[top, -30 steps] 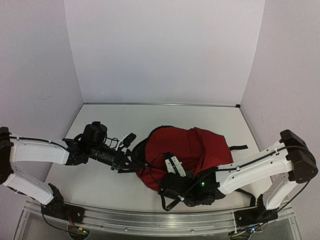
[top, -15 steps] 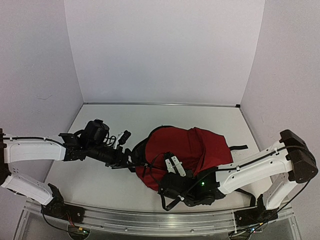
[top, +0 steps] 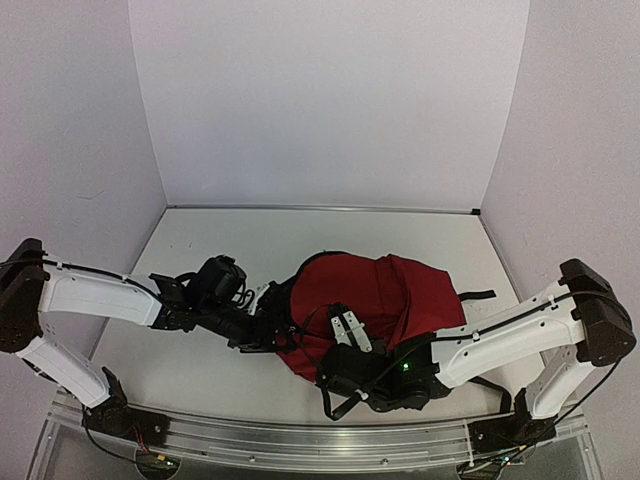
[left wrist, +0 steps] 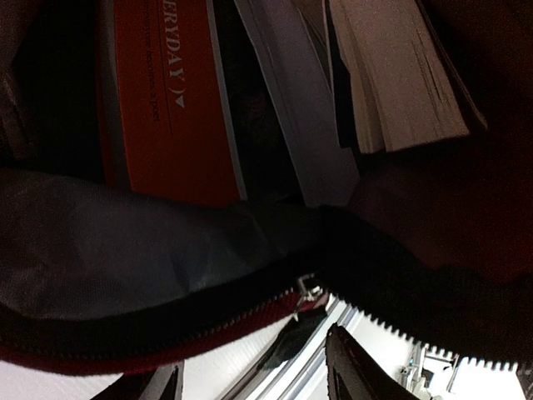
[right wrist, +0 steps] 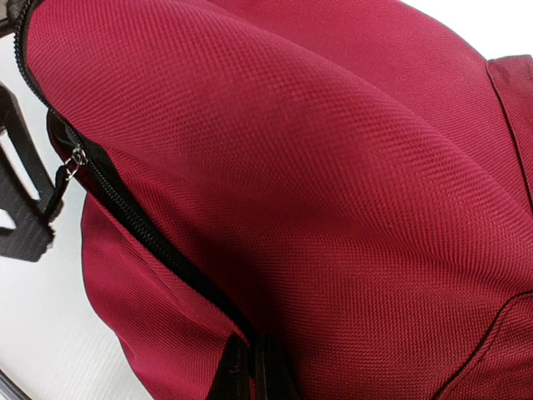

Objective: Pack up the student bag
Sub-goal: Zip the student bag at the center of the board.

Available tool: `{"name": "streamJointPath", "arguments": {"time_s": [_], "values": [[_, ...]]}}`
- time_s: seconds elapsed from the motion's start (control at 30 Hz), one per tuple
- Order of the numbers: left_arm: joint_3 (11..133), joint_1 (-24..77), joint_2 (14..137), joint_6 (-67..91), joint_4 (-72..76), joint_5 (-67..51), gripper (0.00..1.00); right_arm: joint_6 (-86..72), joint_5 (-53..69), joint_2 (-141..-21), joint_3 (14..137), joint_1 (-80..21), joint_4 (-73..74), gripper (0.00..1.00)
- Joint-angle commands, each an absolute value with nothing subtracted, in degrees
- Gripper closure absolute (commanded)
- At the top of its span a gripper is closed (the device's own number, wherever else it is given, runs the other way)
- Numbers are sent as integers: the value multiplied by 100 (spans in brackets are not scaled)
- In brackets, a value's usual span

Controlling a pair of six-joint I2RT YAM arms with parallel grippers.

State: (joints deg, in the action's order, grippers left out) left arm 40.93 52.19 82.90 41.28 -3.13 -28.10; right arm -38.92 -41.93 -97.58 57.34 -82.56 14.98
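The student bag (top: 385,295), dark red, lies on the table with its mouth to the left. My left gripper (top: 268,322) is open at that mouth. In the left wrist view its fingertips (left wrist: 354,373) sit just below the open zipper edge and metal zipper pull (left wrist: 308,292). Inside the bag I see grey lining (left wrist: 125,242), an orange book (left wrist: 171,100) and white books (left wrist: 391,75). My right gripper (top: 346,330) is shut on the bag's red fabric (right wrist: 333,167) near the zipper (right wrist: 125,217); its fingers (right wrist: 262,375) pinch a fold.
Black straps (top: 480,295) trail from the bag's right side. The left gripper's black finger (right wrist: 21,204) shows at the edge of the right wrist view. White walls enclose the table on three sides. A metal rail (top: 300,445) runs along the near edge.
My left arm has moved right and nearer, bringing its gripper from beside the bag to the bag's mouth. The right arm and the bag have stayed put.
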Motion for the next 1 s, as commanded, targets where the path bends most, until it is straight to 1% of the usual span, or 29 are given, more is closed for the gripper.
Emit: {"name": "streamJointPath", "arguments": {"time_s": [0.0,0.07,0.1,0.23,0.33,0.37,0.57,0.97], "values": [[4315,5258,8566,4353,424,-2670,48,-3958,-4447,-9822,5662,-8130,1640,100],[4353,5264,8721,4432,599,-2778,53,-3975,-4447,-9805,5641,-8126,1641,100],[4360,5266,8774,4474,716,-2846,57,-3987,-4456,-9794,5628,-8128,1641,100],[4304,5261,8762,4644,972,-2892,79,-4015,-4499,-9762,5572,-8124,1643,100],[4055,5265,8418,4910,1167,-2650,96,-4051,-4517,-9768,5534,-8109,1643,100],[3947,5265,8281,5038,1229,-2544,99,-4069,-4514,-9776,5526,-8102,1643,100],[3709,5157,7740,5458,1269,-2412,100,-4079,-4518,-9839,5529,-8075,1644,100],[3744,4273,7084,5661,1,-2099,100,-4175,-4493,-9708,5368,-8068,1644,100]]}}
